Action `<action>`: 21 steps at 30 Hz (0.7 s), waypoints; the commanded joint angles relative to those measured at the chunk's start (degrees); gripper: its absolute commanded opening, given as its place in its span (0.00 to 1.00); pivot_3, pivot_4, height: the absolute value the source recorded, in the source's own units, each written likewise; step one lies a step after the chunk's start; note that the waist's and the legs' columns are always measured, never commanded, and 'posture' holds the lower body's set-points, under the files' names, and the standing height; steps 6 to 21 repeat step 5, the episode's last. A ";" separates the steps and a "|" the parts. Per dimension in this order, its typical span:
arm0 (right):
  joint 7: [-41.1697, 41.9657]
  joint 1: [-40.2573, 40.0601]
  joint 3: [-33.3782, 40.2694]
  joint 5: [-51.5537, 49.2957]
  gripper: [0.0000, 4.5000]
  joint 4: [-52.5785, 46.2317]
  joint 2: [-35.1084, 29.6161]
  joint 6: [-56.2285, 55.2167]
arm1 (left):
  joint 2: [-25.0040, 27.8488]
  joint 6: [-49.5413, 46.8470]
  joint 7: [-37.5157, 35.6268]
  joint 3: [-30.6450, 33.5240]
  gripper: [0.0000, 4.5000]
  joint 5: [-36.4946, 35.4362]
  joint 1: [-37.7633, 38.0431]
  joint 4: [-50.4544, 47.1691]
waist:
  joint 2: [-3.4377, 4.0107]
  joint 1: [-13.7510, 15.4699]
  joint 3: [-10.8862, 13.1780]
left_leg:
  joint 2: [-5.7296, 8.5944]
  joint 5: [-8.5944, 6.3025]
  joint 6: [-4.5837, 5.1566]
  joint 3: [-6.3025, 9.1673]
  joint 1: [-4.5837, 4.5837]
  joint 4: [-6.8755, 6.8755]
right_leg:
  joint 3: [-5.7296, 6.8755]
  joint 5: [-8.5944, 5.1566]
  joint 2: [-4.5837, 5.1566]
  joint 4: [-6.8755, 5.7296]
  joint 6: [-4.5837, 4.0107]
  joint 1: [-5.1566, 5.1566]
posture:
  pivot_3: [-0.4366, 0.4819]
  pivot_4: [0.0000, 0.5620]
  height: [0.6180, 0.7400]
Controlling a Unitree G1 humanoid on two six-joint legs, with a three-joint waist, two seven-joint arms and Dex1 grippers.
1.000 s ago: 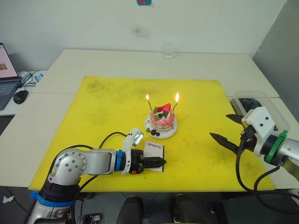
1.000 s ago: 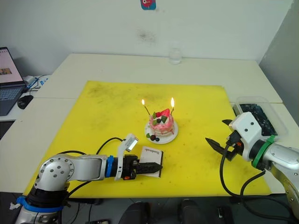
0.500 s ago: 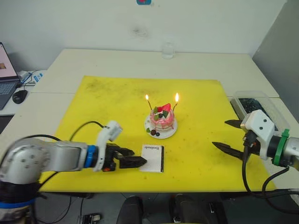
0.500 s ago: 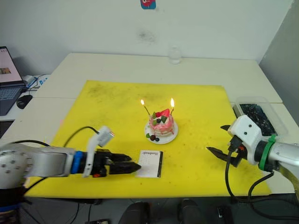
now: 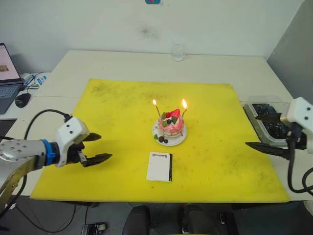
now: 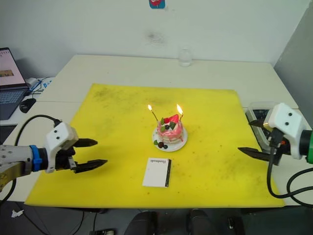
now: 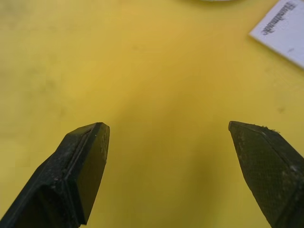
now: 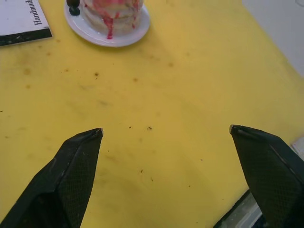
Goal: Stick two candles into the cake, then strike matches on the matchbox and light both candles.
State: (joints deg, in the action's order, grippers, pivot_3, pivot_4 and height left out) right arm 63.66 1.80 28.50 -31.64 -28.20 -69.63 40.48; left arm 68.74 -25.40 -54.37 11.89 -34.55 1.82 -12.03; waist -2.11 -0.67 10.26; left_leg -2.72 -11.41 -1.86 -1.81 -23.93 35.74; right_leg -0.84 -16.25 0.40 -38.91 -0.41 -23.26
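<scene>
Candles [image 5: 155,106] stand lit in the pink cake [image 5: 170,126] on its white plate mid-mat; the white matchbox [image 5: 160,167] lies just in front. A clear tub [image 5: 254,104] at the mat's right edge holds dark bits. Left gripper [image 5: 98,147] and right gripper [image 5: 259,131] both gape empty.

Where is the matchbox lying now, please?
In the left eye view, the matchbox lies flat on the yellow mat, just in front of the cake and apart from its plate.

Cream tables [image 5: 146,63], white wall [image 5: 98,24], perhaps a laptop [image 5: 6,73]
</scene>
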 commanded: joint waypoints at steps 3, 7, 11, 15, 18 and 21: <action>3.72 0.99 3.27 -0.93 1.00 0.91 -1.50 -1.24 | -1.10 2.89 -5.23 3.45 0.99 1.68 -2.20 1.69 | -0.01 0.13 0.00 | 0.00 -0.01 0.02 -0.03 -0.03 0.00 | 0.00 0.01 0.04 0.02 0.03 0.00 | 0.48 0.27 1.00; 3.84 1.47 2.76 -0.86 1.00 1.13 -1.38 -1.44 | -1.40 2.76 -5.80 3.52 0.99 2.38 -2.58 1.89 | 0.00 0.14 0.00 | 0.00 -0.02 0.03 -0.03 -0.02 0.00 | 0.01 0.10 0.04 0.02 0.19 -0.01 | 0.48 0.27 1.00; 3.84 1.47 2.76 -0.86 1.00 1.13 -1.38 -1.44 | -1.40 2.76 -5.80 3.52 0.99 2.38 -2.58 1.89 | 0.00 0.14 0.00 | 0.00 -0.02 0.03 -0.03 -0.02 0.00 | 0.01 0.10 0.04 0.02 0.19 -0.01 | 0.48 0.27 1.00; 3.84 1.47 2.76 -0.86 1.00 1.13 -1.38 -1.44 | -1.40 2.76 -5.80 3.52 0.99 2.38 -2.58 1.89 | 0.00 0.14 0.00 | 0.00 -0.02 0.03 -0.03 -0.02 0.00 | 0.01 0.10 0.04 0.02 0.19 -0.01 | 0.48 0.27 1.00; 3.84 1.47 2.76 -0.86 1.00 1.13 -1.38 -1.44 | -1.40 2.76 -5.80 3.52 0.99 2.38 -2.58 1.89 | 0.00 0.14 0.00 | 0.00 -0.02 0.03 -0.03 -0.02 0.00 | 0.01 0.10 0.04 0.02 0.19 -0.01 | 0.48 0.27 1.00; 3.84 1.47 2.76 -0.86 1.00 1.13 -1.38 -1.44 | -1.40 2.76 -5.80 3.52 0.99 2.38 -2.58 1.89 | 0.00 0.14 0.00 | 0.00 -0.02 0.03 -0.03 -0.02 0.00 | 0.01 0.10 0.04 0.02 0.19 -0.01 | 0.48 0.27 1.00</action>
